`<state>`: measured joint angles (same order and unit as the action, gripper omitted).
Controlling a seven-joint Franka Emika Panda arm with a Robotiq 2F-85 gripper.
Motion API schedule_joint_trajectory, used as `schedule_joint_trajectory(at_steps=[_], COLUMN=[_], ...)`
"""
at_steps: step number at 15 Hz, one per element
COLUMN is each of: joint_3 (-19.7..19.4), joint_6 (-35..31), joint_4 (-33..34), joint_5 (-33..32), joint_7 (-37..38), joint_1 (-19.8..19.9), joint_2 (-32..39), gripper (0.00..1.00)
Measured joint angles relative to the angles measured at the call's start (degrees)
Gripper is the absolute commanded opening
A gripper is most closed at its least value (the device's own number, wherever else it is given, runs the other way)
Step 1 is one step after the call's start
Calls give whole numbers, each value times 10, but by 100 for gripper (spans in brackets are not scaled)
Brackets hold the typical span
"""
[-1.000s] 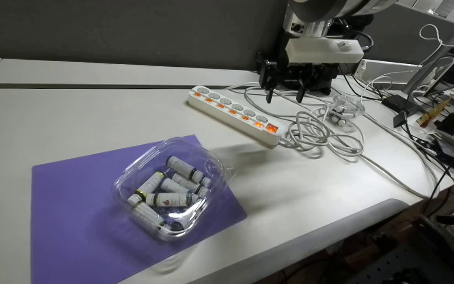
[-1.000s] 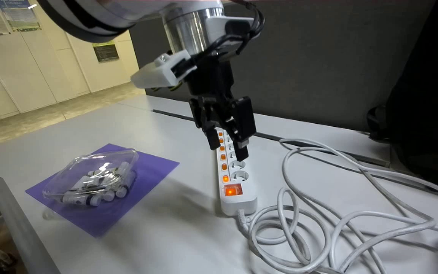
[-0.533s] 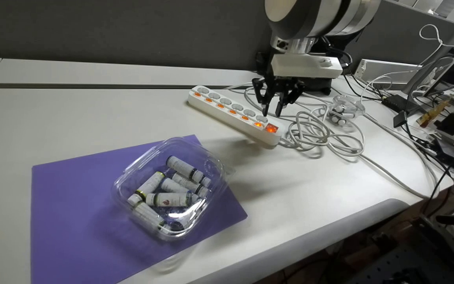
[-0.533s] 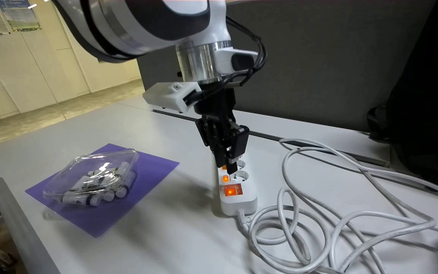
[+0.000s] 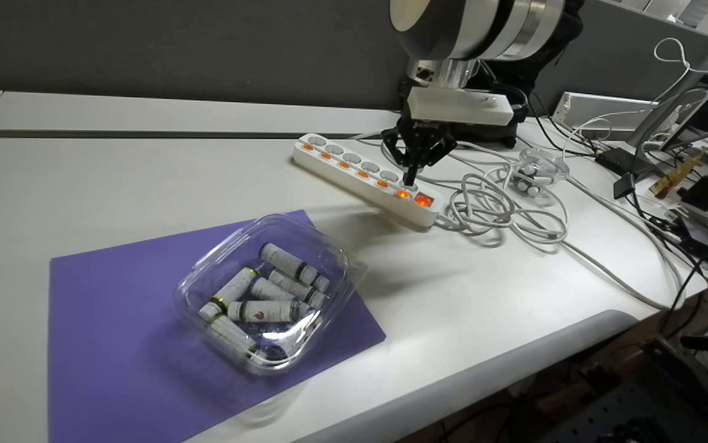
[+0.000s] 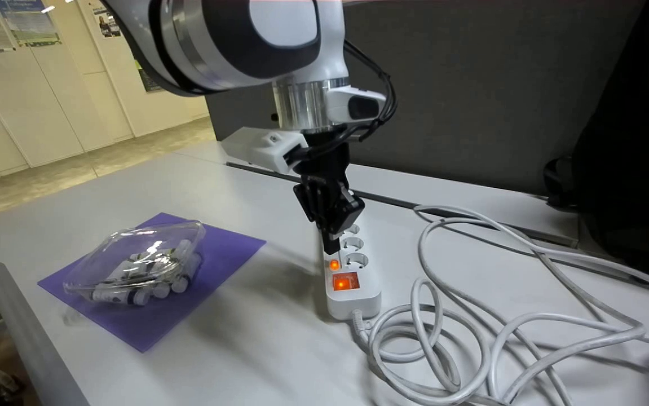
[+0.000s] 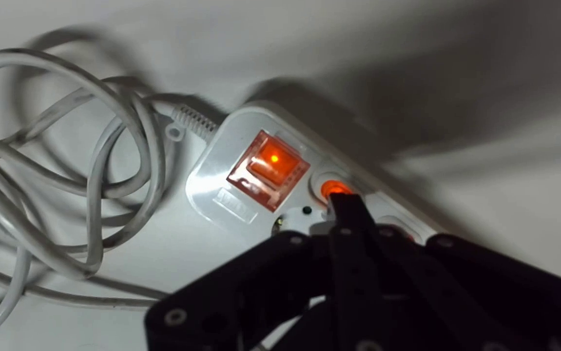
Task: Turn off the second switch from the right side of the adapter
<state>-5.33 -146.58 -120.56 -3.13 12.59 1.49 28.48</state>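
The adapter (image 5: 360, 189) is a long white power strip lying on the table in both exterior views. At its cord end sits the large red main switch (image 7: 273, 165), glowing. Beside that is a small lit orange switch (image 7: 334, 186), the second switch counted from the cord end; in an exterior view the same lit switch (image 6: 334, 264) shows fully. My gripper (image 7: 346, 197) points down over it, shut, with nothing between the fingers. In the wrist view the fingertips cover the lit switch's lower edge. Whether they touch the strip I cannot tell.
A loose coil of white cord (image 6: 437, 349) lies by the strip's end. A clear plastic tray (image 5: 267, 295) of several small bottles rests on a purple sheet (image 5: 114, 344). A dark partition (image 5: 175, 55) stands behind the table.
My gripper has come down and toward the adapter, over its cord end. Its fingers have gone from wide apart to shut. The adapter, cord and tray have not moved.
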Motion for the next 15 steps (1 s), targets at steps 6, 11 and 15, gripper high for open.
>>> schedule_joint_trajectory(at_steps=[6,11,15], joint_3=[-2,-7,-9], joint_6=[-4,-24,-38], joint_4=[-5,-16,-22], joint_5=[0,0,0], joint_7=[-1,-1,-1], joint_1=[0,0,0], joint_2=[0,2,5], gripper=[0,0,0])
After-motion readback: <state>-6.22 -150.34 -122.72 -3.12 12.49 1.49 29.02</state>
